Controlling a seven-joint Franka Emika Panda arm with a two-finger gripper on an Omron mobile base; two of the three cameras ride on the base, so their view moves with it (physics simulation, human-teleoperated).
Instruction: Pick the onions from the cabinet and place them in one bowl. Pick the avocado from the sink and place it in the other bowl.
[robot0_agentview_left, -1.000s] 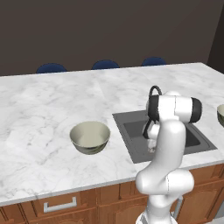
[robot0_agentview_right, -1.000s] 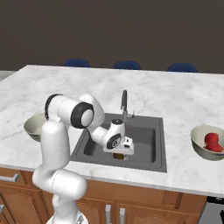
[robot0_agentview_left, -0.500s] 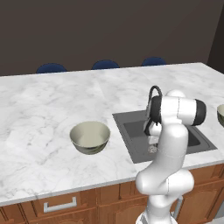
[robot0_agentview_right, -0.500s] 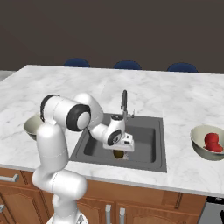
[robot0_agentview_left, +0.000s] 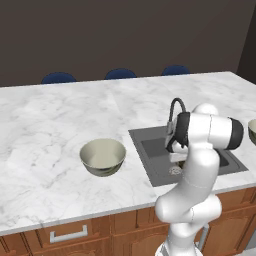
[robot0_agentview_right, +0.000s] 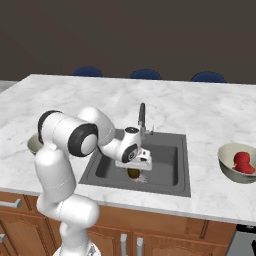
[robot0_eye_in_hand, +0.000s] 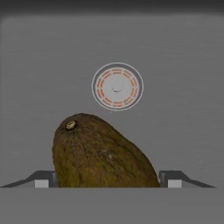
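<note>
Gripper (robot0_agentview_right: 134, 171) lowered inside the sink (robot0_agentview_right: 165, 155), jaws spread wide and astride the avocado (robot0_eye_in_hand: 98, 153); fingertips (robot0_eye_in_hand: 41, 180) flank the fruit on either side, holding it; avocado is lifted off the basin floor just short of the round drain (robot0_eye_in_hand: 117, 85), stem end tilted up. One bowl (robot0_agentview_left: 102, 156) sits on the tabletop (robot0_agentview_left: 45, 125) left of the sink; the other bowl (robot0_agentview_right: 227, 162), right of the sink, holds the red onions (robot0_agentview_right: 243, 162).

A white, grey-veined marble countertop (robot0_agentview_left: 60, 120) is spreading across the room, sitting on reddish-brown wooden drawer fronts (robot0_agentview_left: 75, 235) along the near side. Three dark blue rounded chair backs (robot0_agentview_right: 146, 74) are peeking above the far edge, against a dark brown wall (robot0_agentview_left: 125, 35).
</note>
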